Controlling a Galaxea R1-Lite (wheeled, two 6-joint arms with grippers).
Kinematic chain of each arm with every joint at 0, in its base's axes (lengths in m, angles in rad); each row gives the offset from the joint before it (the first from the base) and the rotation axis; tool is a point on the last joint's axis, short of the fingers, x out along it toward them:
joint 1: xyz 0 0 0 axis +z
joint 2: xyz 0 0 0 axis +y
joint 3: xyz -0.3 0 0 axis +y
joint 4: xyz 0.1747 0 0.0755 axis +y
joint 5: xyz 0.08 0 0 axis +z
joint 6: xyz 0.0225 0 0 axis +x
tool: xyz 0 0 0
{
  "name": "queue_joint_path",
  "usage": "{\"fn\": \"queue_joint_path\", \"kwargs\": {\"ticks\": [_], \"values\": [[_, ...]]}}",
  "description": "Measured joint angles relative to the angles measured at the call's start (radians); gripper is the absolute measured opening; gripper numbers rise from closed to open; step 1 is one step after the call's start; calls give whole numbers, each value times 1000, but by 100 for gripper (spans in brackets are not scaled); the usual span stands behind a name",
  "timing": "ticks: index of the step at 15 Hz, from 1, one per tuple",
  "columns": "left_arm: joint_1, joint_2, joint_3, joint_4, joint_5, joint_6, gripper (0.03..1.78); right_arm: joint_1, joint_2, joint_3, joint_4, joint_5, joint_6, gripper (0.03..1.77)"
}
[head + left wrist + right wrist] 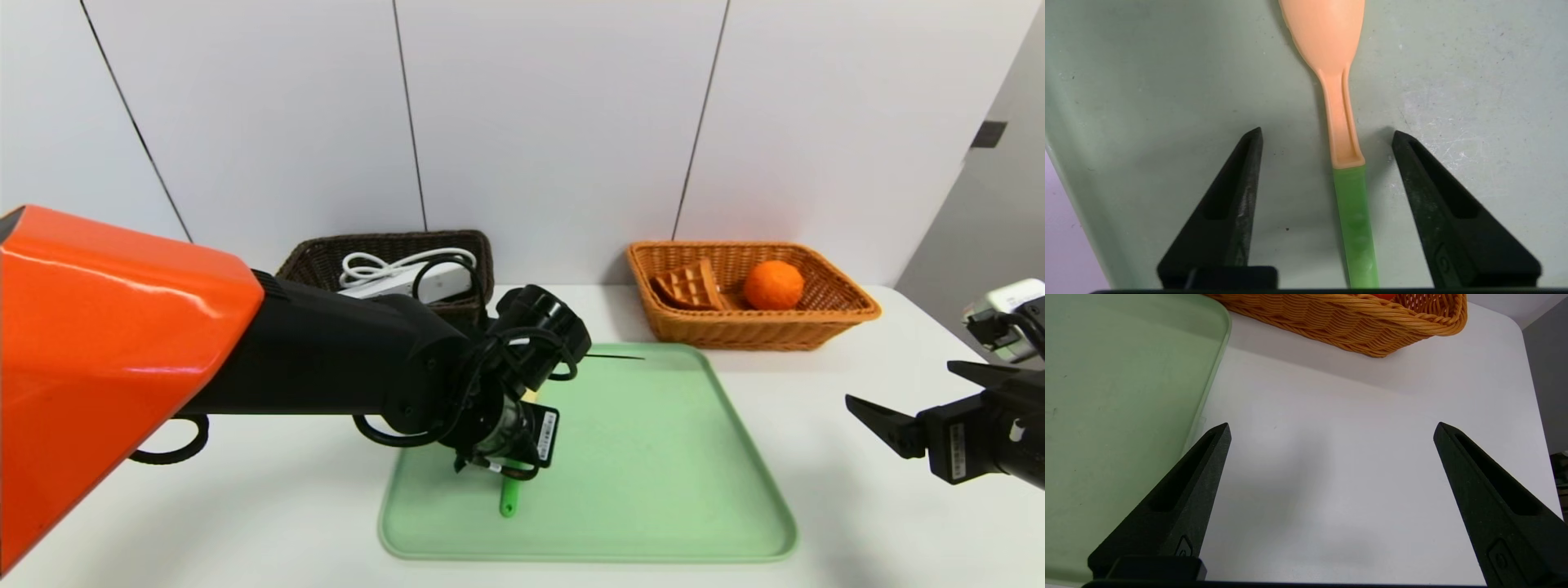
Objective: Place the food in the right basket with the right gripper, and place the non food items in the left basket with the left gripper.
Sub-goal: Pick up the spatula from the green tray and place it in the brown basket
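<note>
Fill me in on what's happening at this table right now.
The left gripper is down over the green tray, open fingers straddling a spoon but not gripping it. The dark left basket holds a white cable and box; the orange right basket holds an orange and a waffle. The right gripper hovers open beside the tray.

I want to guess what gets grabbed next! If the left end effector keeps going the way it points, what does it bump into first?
Most likely the spoon. The left end effector points down at the green tray, fingers open on either side of the spoon's handle, not touching it yet.
</note>
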Motion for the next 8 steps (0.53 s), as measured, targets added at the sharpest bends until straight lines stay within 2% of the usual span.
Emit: {"fn": "queue_joint_path", "kwargs": {"ticks": [3, 5, 8], "values": [[2, -6, 2, 8, 1, 5, 77, 0, 4, -8, -1, 0, 2, 171], [12, -12, 3, 10, 5, 40, 11, 0, 7, -14, -1, 0, 2, 171], [18, -17, 7, 9, 8, 44, 15, 0, 9, -16, -1, 0, 2, 171]]}}
